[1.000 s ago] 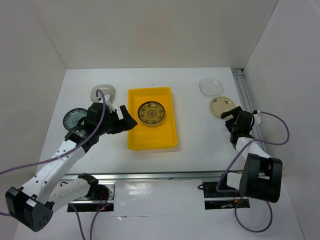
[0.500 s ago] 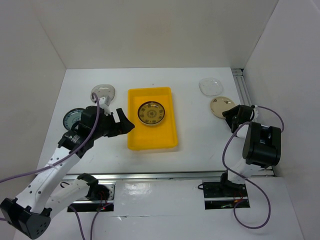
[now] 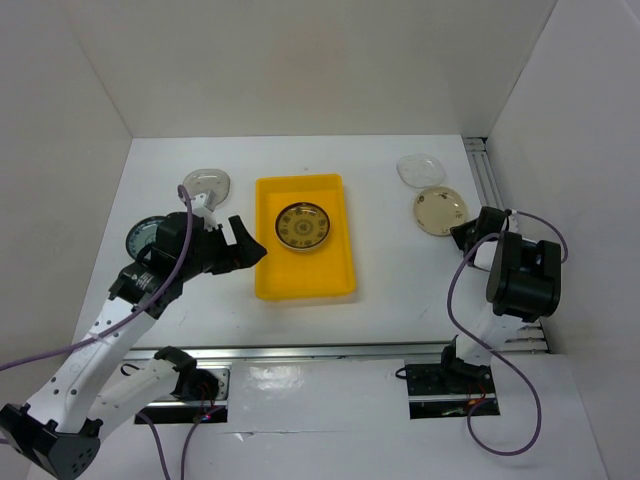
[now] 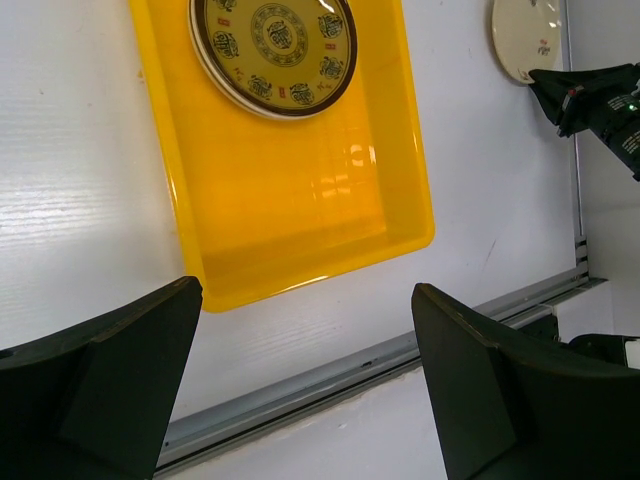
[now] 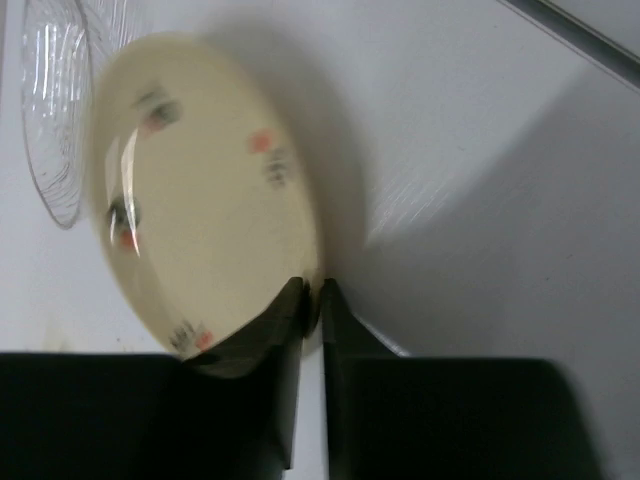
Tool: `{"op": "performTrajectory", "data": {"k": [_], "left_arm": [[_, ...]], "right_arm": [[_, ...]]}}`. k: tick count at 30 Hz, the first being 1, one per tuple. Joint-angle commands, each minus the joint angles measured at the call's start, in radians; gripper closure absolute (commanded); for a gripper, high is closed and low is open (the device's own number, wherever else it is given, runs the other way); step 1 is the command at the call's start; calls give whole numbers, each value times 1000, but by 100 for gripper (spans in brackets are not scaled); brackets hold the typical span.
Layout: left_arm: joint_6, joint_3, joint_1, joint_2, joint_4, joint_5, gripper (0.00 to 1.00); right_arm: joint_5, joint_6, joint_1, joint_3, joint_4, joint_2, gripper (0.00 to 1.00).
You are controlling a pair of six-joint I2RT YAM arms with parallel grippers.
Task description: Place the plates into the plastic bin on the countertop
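My right claw point(image 5: 313, 297) is drawn narrow, its two fingers pinching the near rim of one cream plate point(image 5: 200, 190) with dark and red marks, at the right of the overhead view. Just beside that plate, toward the top of the frame, lies one clear glass plate point(image 3: 420, 170).

My left claw point(image 4: 305, 300) stands wide and holds nothing, at the lower left edge of the single yellow plastic bin point(image 4: 300, 200), which sits mid-frame on the white surface point(image 3: 400, 270). One brown-gold patterned plate point(image 3: 300, 226) lies flat in the bin's upper half.

Left of the bin are two more plates: a pale greyish plate point(image 3: 205, 184) and a dark patterned plate point(image 3: 148, 238), partly hidden by my left arm. That makes five plates: one inside the bin, four outside.
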Motion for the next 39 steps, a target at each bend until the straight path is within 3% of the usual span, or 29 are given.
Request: {"op": "performTrajectory", "data": {"k": [1,2,6,12,15,20,26,30,34,39], "left_arm": [[22,19,-4,-15,9,19,0],[22,29,-4,-24,9,19,0],[22,40,-4,-25,-9,10,0],[22,63,-4,-34,-66,-102,0],[-28,72,10,-34,-99,-215,0],[-84,33,132,-25,-107,-187,0],[-154,-56,275,21,-21,-98,0],[-174,-105,378,86,106,25,0],[-174,-125,474,158,195,96,0],[-165,-125,605,179,218,126,0]], "right_arm": [[39,13,-5,10,-163,33,95],[49,14,-5,10,-179,33,100],[77,36,13,42,-252,-10,100],[186,93,100,53,-319,-270,100],[221,93,191,44,-265,-422,100],[232,11,372,96,-252,-508,100],[-27,-178,571,318,-321,-309,100],[-116,-247,682,426,-321,-127,100],[-147,-282,745,553,-374,11,100],[-120,-301,781,575,-397,73,100]]}}
